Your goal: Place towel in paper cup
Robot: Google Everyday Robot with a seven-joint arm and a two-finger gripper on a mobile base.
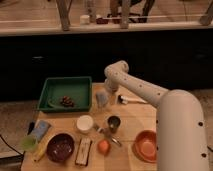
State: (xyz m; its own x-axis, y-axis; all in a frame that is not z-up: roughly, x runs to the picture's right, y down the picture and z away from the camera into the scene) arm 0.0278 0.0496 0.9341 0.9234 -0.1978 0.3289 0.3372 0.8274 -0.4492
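Looks like the approach-to-grasp step, with placing not yet begun. Hangs over the back of the worktop (140,120) with jaws released and empty, just right of the towel (102,98). Shows the towel just beside the right wall of the tray (65,80), whether touching cannot be told, and well apart from the cup (85,123) nearer the front. Calls next for lowering onto the cloth, clenching on it, lifting, then carrying forward and left to above the cup, keeping clear of the metal cup (114,122) near it.
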